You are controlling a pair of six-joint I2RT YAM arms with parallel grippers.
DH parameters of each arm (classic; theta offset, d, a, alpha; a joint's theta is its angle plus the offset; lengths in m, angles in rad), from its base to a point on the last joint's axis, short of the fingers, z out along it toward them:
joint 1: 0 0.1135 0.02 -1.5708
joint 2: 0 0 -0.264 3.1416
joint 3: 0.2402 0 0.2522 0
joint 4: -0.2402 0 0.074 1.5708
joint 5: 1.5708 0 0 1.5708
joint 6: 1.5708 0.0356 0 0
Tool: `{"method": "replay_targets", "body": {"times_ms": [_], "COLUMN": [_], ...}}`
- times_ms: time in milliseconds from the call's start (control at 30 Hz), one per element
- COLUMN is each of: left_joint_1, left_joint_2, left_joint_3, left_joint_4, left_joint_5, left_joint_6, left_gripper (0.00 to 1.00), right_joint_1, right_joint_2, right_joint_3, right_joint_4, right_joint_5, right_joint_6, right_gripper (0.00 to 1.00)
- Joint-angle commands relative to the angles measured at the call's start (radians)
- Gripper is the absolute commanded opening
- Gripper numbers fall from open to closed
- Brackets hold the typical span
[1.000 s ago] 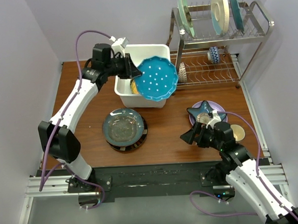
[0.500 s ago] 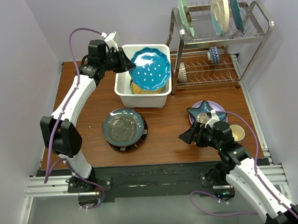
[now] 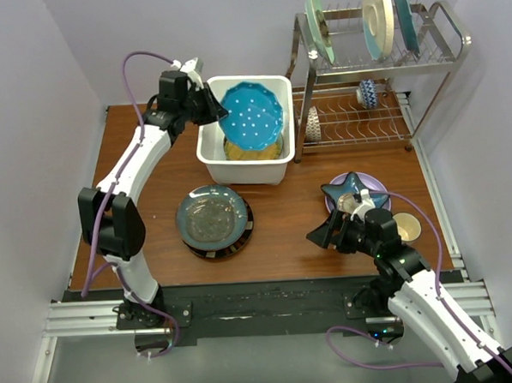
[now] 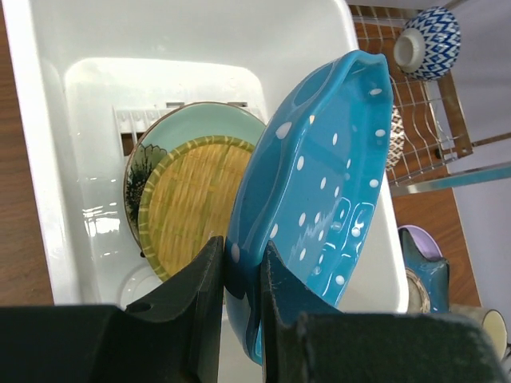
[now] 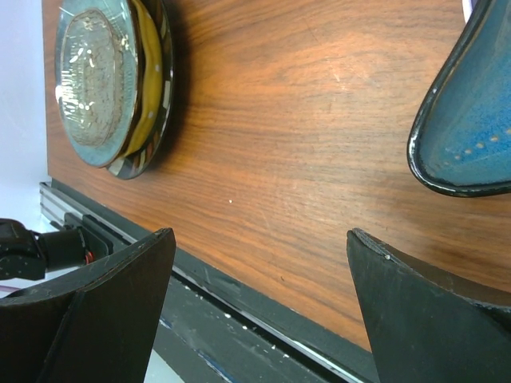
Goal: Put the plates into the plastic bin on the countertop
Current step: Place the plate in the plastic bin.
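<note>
- Black fingers of the left claw [image 4: 239,275] pinch the rim of the blue dotted plate [image 4: 319,191], the jaws drawn close with only the plate's edge between them
- That plate is tilted steeply, its dotted hollow facing away from the arm, and it hangs over the plastic bin [image 4: 40,159] (whether its lower edge touches anything inside I cannot tell)
- Inside the bin sits a mint flower plate [image 4: 204,128], with a yellow woven-pattern plate [image 4: 192,199] overlapping its face
- The bin stands toward the back of the reddish-brown desk [image 3: 283,216], just beside the foot of the wire rack [image 3: 355,122] on its right
- The right claw [image 5: 255,239] is spread wide and grips nothing, held low over bare wood near the front right of the desk
- Just beyond it the blue star-shaped plate [image 5: 467,136] lies on a lilac plate [image 3: 380,183], with a small mug [image 3: 406,227] near them
- Left of that claw, well apart, a dark teal glazed plate [image 3: 210,213] tops a stack, a striped plate [image 3: 233,242] showing beneath it
</note>
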Motion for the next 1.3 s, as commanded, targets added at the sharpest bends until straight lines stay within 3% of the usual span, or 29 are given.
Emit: {"method": "replay_targets", "body": {"times_ms": [0, 300, 1267], "left_joint_1": [0.012, 0.011, 0.009], "left_joint_2": [0.008, 0.154, 0.292], "left_joint_3": [0.112, 0.258, 0.290], "left_joint_4": [0.158, 0.070, -0.029], "left_joint_5": [0.001, 0.025, 0.097], "left_joint_6": [-0.051, -0.024, 0.018], "left_gripper": [0.00, 0.00, 0.00], "right_joint_1": [-0.002, 0.000, 0.000], "right_joint_2": [-0.010, -0.013, -0.003], "right_joint_3": [-0.015, -0.018, -0.013], "right_joint_4": [0.025, 0.017, 0.012], "right_joint_5": [-0.014, -0.016, -0.013], "right_joint_6": [0.001, -0.005, -0.004], "right_gripper": [0.92, 0.92, 0.92]}}
